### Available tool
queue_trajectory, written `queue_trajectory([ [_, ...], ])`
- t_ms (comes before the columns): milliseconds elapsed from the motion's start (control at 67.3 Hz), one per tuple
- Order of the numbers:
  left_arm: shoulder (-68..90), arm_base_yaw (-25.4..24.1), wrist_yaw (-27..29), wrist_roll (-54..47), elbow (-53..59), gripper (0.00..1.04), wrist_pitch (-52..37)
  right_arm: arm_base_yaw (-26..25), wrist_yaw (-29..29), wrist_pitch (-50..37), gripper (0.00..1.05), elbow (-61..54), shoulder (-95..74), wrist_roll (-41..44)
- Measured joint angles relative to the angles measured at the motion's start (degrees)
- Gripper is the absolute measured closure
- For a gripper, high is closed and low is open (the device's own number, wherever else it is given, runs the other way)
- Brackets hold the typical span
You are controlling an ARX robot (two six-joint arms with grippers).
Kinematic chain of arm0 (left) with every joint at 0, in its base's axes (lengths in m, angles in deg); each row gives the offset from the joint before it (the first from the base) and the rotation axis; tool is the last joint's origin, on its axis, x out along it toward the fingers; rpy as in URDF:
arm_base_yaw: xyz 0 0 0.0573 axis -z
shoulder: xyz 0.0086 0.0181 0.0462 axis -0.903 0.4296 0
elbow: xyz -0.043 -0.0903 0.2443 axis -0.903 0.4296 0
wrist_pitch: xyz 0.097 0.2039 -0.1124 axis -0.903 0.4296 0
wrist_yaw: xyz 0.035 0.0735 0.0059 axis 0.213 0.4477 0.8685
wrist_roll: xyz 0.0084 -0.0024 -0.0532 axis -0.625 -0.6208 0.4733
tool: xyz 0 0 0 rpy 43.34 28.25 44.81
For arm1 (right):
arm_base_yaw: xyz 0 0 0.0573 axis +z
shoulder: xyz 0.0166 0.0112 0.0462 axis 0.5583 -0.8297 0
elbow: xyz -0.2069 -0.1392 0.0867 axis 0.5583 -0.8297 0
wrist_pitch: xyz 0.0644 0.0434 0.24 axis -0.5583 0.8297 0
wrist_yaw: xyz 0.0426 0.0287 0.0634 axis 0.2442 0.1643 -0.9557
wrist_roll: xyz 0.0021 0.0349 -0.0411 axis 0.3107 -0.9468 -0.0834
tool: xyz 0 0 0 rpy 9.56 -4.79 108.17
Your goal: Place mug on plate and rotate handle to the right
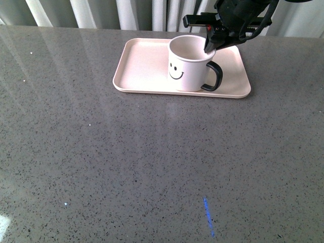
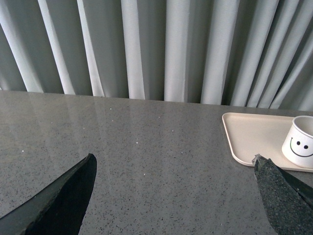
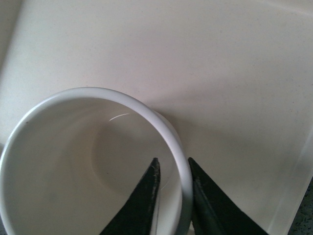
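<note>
On the pale pink rectangular plate, the right gripper pinches the white ceramic smiley mug by its rim; the black loop handle points front-right, so turning it further right seems next.

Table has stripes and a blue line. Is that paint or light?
Light, probably: front view, the glossy table mirrors the curtains as pale streaks and the blue line looks like a glint; right wrist view, a thin bright arc shines inside the mug.
</note>
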Motion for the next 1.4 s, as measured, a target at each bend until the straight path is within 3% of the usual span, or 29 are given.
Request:
queue_trajectory([
  [312, 0.0, 0.0, 0.0, 0.0, 0.0, 0.09, 0.0, -1.1, -1.7, 3.8, 1.03, 3.9, 0.0, 2.8],
  [565, 0.0, 0.0, 0.0, 0.0, 0.0, 0.09, 0.0, -6.4, -10.1, 13.7, 1.03, 17.6, -1.2, 24.0],
  [773, 0.0, 0.0, 0.0, 0.0, 0.0, 0.09, 0.0, -8.1, -14.4, 21.7, 1.03, 28.3, -7.8, 35.3],
  [1233, 0.0, 0.0, 0.0, 0.0, 0.0, 0.09, 0.0, -6.7, -19.0, 35.6, 1.03, 50.1, -22.8, 43.8],
  [1397, 0.0, 0.0, 0.0, 0.0, 0.0, 0.09, 0.0, -6.5, -19.1, 36.1, 1.03, 50.8, -23.7, 45.3],
])
